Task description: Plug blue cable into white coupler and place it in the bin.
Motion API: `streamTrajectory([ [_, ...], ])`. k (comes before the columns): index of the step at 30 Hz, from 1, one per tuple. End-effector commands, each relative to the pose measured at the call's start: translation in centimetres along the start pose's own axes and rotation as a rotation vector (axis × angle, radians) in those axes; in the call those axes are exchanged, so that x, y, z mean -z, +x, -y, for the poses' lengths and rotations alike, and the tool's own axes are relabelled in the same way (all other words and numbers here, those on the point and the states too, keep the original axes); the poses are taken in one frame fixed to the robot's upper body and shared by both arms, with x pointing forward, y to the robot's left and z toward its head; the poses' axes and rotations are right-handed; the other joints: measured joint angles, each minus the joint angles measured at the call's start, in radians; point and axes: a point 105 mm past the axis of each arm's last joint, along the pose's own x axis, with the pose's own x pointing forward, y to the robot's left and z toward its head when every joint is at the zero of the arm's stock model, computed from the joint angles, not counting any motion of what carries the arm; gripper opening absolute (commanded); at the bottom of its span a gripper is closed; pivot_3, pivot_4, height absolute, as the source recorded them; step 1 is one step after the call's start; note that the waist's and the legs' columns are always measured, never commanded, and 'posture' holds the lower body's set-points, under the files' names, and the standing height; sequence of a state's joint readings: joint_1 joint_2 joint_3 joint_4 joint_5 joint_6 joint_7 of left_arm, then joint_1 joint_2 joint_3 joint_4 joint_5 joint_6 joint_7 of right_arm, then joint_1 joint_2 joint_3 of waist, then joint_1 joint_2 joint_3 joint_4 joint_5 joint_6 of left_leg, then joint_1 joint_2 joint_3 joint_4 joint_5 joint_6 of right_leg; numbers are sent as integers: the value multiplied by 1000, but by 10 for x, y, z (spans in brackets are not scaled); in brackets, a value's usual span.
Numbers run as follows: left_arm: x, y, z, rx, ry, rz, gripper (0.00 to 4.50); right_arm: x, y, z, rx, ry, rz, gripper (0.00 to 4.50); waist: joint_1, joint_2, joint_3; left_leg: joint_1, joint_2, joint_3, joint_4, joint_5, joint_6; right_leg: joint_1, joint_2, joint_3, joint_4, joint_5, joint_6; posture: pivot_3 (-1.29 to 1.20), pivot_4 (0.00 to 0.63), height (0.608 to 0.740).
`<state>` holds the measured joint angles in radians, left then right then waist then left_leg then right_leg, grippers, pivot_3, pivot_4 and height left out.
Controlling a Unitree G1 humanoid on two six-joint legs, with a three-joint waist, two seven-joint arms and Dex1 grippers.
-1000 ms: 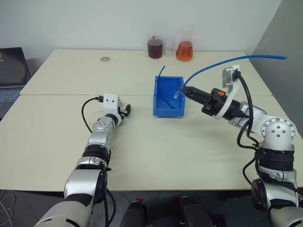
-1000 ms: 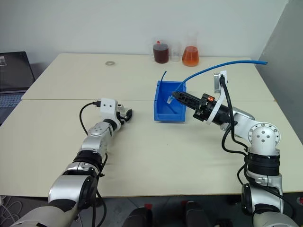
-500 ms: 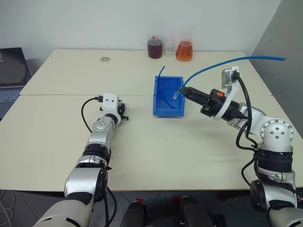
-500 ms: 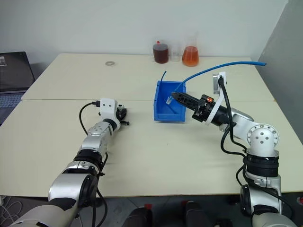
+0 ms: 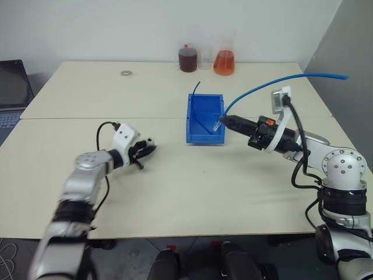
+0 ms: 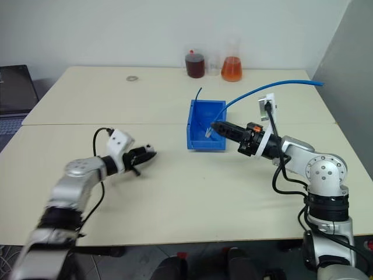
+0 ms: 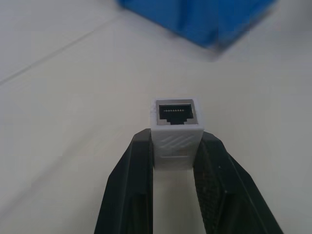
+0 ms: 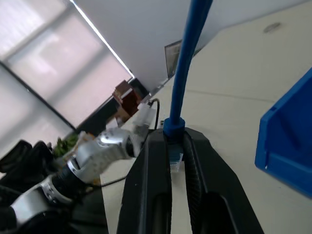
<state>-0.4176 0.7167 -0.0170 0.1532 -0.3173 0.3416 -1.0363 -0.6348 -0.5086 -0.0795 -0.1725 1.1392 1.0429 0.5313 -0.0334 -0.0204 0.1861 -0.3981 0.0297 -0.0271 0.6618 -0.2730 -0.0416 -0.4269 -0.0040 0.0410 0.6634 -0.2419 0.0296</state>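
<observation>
Since a second ago my left gripper [image 7: 176, 161] has clamped shut on the tiny white boxy plastic coupler [image 7: 175, 126] and drawn back toward me, swinging round so the coupler's dark socket now faces up at my wrist camera, across the table from the blue rectangular plastic bin [image 5: 205, 120]. Both black fingers [image 7: 130, 195] press its sides, and it sits a little above the beige tabletop [image 5: 186, 186], with bare surface between it and the bin's near wall.

My right gripper [image 5: 224, 121] has sunk a little. It is clenched on the long thin bright-blue cable [image 5: 274, 81] just behind its small clear plug [image 5: 217, 123], which hangs at the bin's right rim. From there the cable arcs up and away over the table's right edge.

Inside the bin a short darker blue wire [image 5: 197, 87] pokes up past the far rim. Two flasks, one of dark red liquid [image 5: 187, 58] and one of orange [image 5: 224, 59], stand at the table's far edge, a grey metal ring [image 5: 126, 73] well left of them. Between my two grippers the tabletop lies open.
</observation>
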Motion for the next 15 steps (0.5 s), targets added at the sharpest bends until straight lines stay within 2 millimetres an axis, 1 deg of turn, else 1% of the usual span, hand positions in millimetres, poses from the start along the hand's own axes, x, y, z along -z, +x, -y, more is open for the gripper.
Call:
streamTrajectory([
  [1,-24,13,31,178,77,67,797,4,8,-12,-87,-89,-41,110,10,0,0,0,0,-1,1,0,0,1,0,-1,0,0,0,0,150,740],
  [3,-28,28,44,240,110,114,797,9,13,-11,-102,-128,-66,110,10,0,0,1,-1,-1,2,0,0,2,0,-1,-1,0,1,0,150,740],
  [5,-24,45,54,289,161,120,797,16,17,-10,-116,-205,-109,110,10,0,0,1,-1,1,3,0,0,3,0,1,-1,1,3,0,150,740],
  [7,-16,57,59,325,211,118,797,21,19,-9,-128,-242,-126,110,10,0,0,1,-1,1,4,0,0,3,0,1,-1,1,3,0,150,740],
  [11,-2,71,62,380,253,121,797,25,23,-9,-151,-338,-140,110,0,0,0,1,-1,1,3,0,0,3,1,1,-1,1,2,0,150,740],
  [15,8,76,63,436,276,108,797,38,27,-12,-195,-439,-163,110,-1,0,0,2,0,1,3,0,0,2,2,1,0,1,1,0,150,740],
])
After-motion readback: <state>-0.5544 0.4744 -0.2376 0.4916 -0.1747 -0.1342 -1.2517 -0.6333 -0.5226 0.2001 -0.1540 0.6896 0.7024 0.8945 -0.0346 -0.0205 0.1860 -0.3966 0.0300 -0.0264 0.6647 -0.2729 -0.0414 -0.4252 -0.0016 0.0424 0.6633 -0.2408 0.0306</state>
